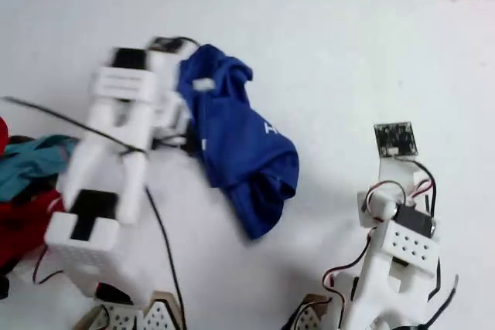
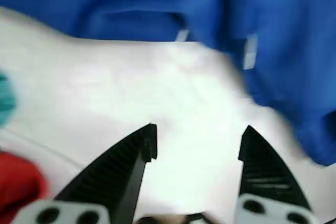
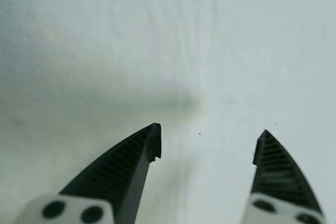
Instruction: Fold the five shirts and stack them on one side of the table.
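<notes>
A crumpled blue cotton shirt point(image 1: 240, 144) lies near the middle of the white worktop point(image 1: 371, 52), not folded. The left pincer point(image 2: 199, 142) is open and holds nothing; its black fingers point(image 2: 126, 166) hover above bare worktop, just beside the shirt's edge. The right pincer point(image 3: 210, 140) is open too, over bare worktop, well apart from the shirt. At the left edge lie a red cloth point(image 1: 23, 226) and a teal cloth point(image 1: 35, 158), touching each other. They are probably more shirts, but the view there is poor.
</notes>
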